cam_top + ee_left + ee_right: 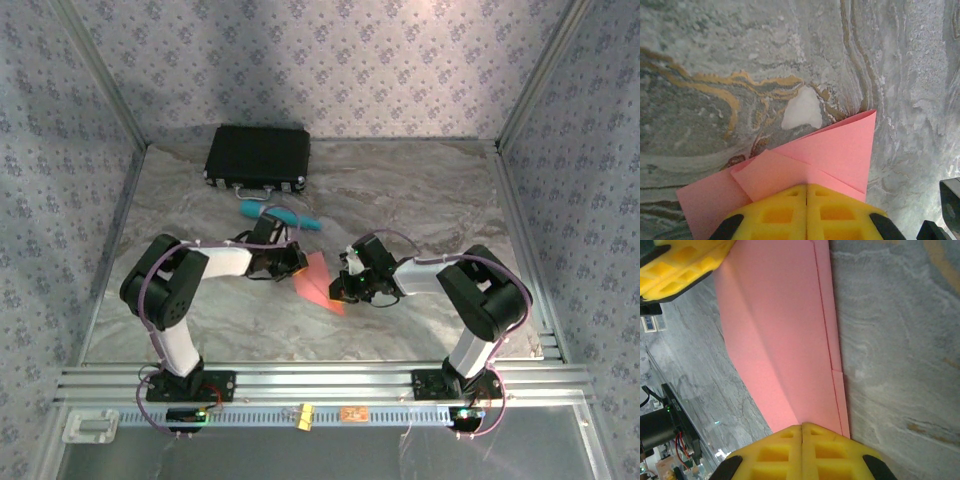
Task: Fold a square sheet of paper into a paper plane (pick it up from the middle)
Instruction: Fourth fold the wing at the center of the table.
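1. With the pink paper [318, 280] between them, both arms meet over the middle of the bench [420, 190]. The sheet lies on the surface and is already creased into overlapping flaps with one pointed corner.
2. The left pincer [806, 194] is shut and slides along, pressing on top of the flapped end. The right pincer [802, 434] is clamped tight on the opposite, narrower end, beside the layered long edge.
3. The step in hand looks like setting a lengthwise fold, so the left pincer should slide along the fold while the right stays still. Pulling too hard could tear such thin paper.
4. Keep the layered edges lined up while pressing, since a skewed crease would likely give a crooked dart.
5. Keep the paper flat on bare bench, well away from the teal cylinder [280, 215] and the black case [258, 157], as either side lifts away.
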### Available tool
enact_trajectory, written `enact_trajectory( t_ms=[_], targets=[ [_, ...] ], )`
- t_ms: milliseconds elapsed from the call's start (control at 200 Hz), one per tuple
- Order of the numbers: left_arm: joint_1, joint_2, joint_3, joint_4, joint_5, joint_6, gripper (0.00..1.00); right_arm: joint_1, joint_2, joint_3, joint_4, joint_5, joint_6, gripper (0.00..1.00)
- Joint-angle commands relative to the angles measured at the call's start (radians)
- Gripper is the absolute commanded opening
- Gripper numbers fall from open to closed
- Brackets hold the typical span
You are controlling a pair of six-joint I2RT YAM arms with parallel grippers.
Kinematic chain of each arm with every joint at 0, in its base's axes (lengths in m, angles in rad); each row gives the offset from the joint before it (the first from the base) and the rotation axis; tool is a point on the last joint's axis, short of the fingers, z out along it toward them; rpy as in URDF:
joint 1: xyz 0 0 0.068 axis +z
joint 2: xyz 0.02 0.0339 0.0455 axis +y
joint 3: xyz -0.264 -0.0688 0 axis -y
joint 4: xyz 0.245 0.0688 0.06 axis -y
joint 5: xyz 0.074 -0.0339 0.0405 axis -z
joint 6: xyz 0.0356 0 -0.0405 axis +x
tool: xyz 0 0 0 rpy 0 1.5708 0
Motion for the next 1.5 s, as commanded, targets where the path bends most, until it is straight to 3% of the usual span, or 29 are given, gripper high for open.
enact_trajectory(
  t_ms=[0,315,660,849,1044,1294,1499],
  targets=[
    [0.068,0.042,0.007,-0.048,-0.117,0.044,0.08,-0.006,0.048,-0.051,-0.156,0.056,-0.019,0.0],
    [0.132,0.059,0.046,-0.072,-0.096,0.089,0.07,-0.005,0.054,-0.051,-0.148,0.051,-0.016,0.0],
    [0.145,0.043,0.117,-0.154,-0.1,0.149,0.08,-0.003,0.056,-0.05,-0.146,0.048,-0.017,0.0],
    [0.144,-0.061,0.115,-0.174,-0.094,0.15,0.1,-0.002,0.055,-0.051,-0.146,0.05,-0.015,0.0],
    [0.067,-0.154,0.08,-0.162,-0.088,0.14,0.12,0.0,0.052,-0.048,-0.15,0.059,-0.014,0.0],
    [-0.098,-0.077,0.025,-0.022,-0.023,0.093,0.12,0.0,0.045,-0.05,-0.156,0.066,-0.011,0.0],
    [-0.104,0.015,0.001,0.021,-0.042,0.071,0.1,0.004,0.029,-0.049,-0.147,0.058,-0.016,0.0]
  ],
)
